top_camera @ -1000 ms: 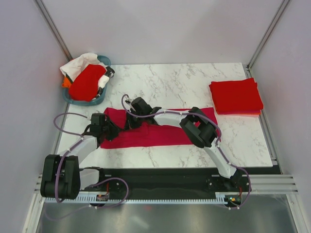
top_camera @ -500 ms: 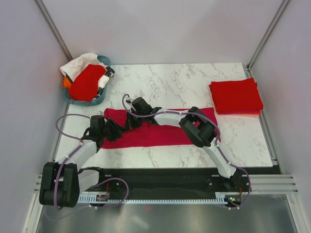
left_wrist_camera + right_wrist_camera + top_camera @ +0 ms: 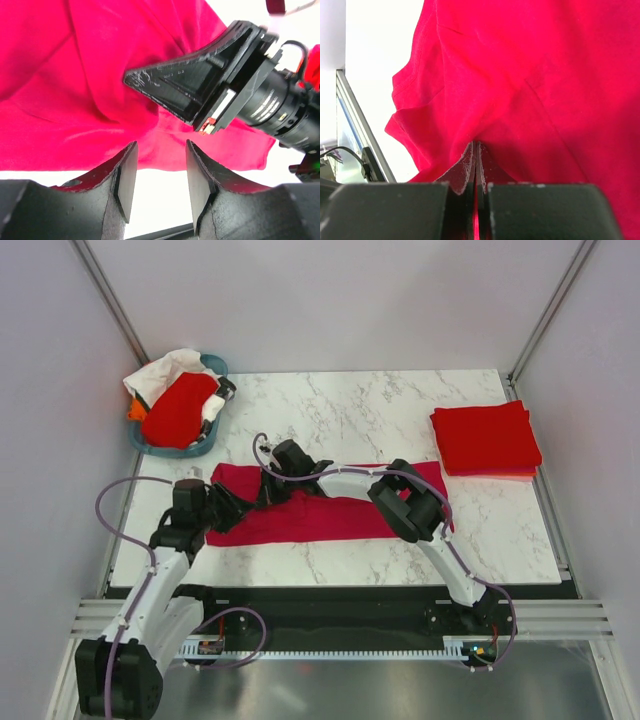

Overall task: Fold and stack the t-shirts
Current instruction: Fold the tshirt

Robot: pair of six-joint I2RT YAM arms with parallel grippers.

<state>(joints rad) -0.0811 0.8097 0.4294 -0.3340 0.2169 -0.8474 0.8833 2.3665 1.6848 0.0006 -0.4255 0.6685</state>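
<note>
A crimson-pink t-shirt (image 3: 340,515) lies as a long folded strip across the middle of the marble table (image 3: 350,420). My right gripper (image 3: 260,497) reaches over its left part and is shut on a pinch of its fabric (image 3: 477,145). My left gripper (image 3: 227,512) sits at the shirt's left end. In the left wrist view this gripper (image 3: 160,149) is open, with only the shirt's edge and bare table between its pads. The right gripper's black fingers (image 3: 185,85) press into the cloth just ahead of it. Folded bright red t-shirts (image 3: 487,438) are stacked at the right.
A teal basket (image 3: 208,447) stands at the back left corner, holding a red t-shirt (image 3: 180,408) and white cloth (image 3: 165,368). The right arm's elbow (image 3: 410,510) hangs over the crimson shirt's right part. Grey walls close in both sides.
My left arm has lifted and its jaws have widened slightly, coming off the shirt's left end. The right gripper keeps its pinch in place.
</note>
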